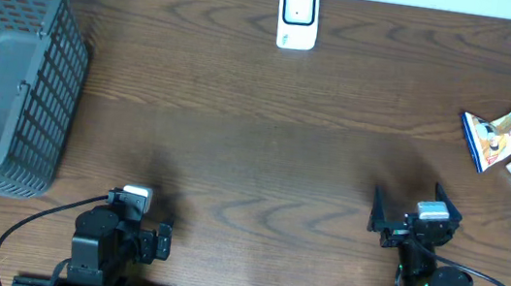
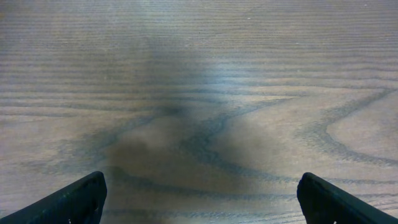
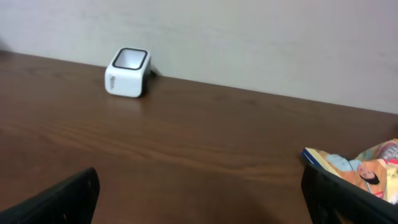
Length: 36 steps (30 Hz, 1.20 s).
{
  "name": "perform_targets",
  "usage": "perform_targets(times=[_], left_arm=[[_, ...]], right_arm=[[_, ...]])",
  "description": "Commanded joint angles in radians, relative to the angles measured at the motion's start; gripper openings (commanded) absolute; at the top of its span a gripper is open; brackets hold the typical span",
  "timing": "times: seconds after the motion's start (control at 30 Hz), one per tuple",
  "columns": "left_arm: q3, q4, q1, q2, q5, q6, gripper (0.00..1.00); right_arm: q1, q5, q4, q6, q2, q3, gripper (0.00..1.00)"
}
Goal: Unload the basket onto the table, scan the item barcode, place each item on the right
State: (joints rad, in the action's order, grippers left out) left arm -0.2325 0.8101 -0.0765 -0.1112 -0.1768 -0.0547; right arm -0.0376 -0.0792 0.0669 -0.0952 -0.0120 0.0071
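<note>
snack pack [image 1: 509, 130] lies far-right of right claw [image 1: 413, 213] (the nearer arm); left claw [image 2: 200, 200] well apart. both spread wide, empty.

scanner [image 3: 127, 73]: far edge | snack packet [image 3: 356, 167]: right edge | right pincer [image 3: 199, 198]: spread wide, empty

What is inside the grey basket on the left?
Nothing that shows: the floor of the basket looks bare from overhead. Its left edge runs out of frame, so that strip is unseen.
</note>
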Motion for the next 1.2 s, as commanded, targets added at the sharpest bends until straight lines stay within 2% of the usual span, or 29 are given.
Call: perform_targets(times=[0.0,0.83,0.93,1.17], left_arm=[[0.0,0.023,0.003,0.003,0.012,0.0,0.98],[0.0,0.02,0.003,0.004,0.032,0.0,0.98],[0.007,-0.097,0.003,0.005,0.029,0.011,0.98],[0.119,-0.636,0.005,0.005,0.035,-0.069,0.98]], right_arm=[[-0.002,0.028,0.006,0.023,0.007,-0.001,0.99],[-0.002,0.025,0.005,0.023,0.006,-0.001,0.99],[-0.002,0.024,0.005,0.023,0.006,-0.001,0.99],[-0.002,0.024,0.005,0.023,0.006,-0.001,0.99]])
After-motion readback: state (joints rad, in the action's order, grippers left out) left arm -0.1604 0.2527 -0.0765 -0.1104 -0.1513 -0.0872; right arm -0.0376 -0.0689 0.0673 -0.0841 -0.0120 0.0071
